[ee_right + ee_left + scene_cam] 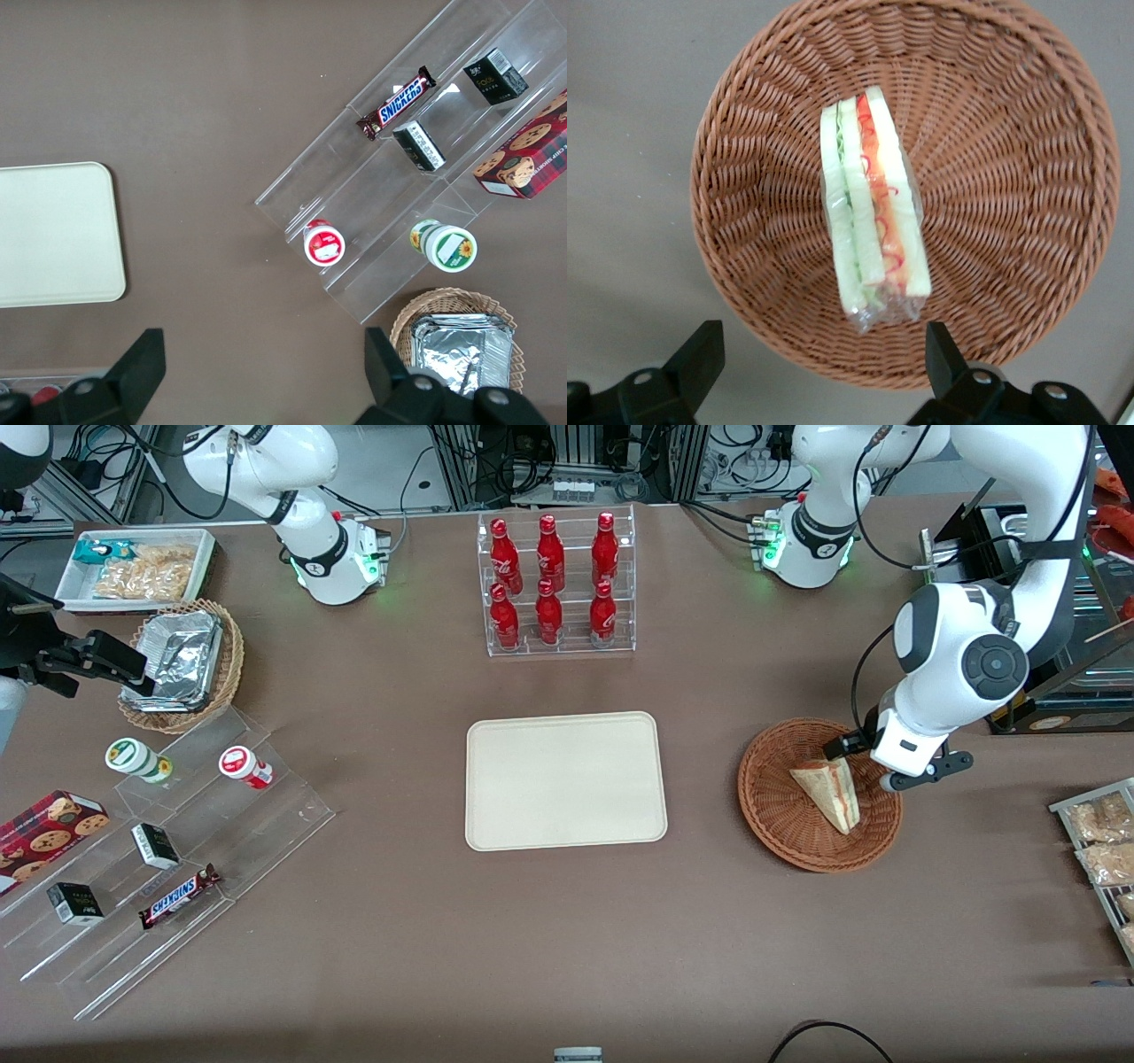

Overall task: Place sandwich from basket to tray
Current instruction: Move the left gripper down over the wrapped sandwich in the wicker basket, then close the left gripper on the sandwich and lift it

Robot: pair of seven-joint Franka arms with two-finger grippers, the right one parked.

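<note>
**A soft sandwich waiting to be picked up**

I see the big brown table first. The flat cream tray lies in the middle of it with nothing on it. The round brown basket sits well apart from the tray, toward the working arm's end of the table.

The sandwich is in the basket, standing on its edge, so I can see its red, orange and green layers. It looks wrapped in thin clear plastic.

My gripper hangs just above the basket. Its two fingers are spread wide and hold nothing.

I think the sandwich is light and very soft. The wrap may be slippery. I would take it by the two flat bread sides, near the middle, and squeeze only a little, so it does not squash or slide out.
</note>
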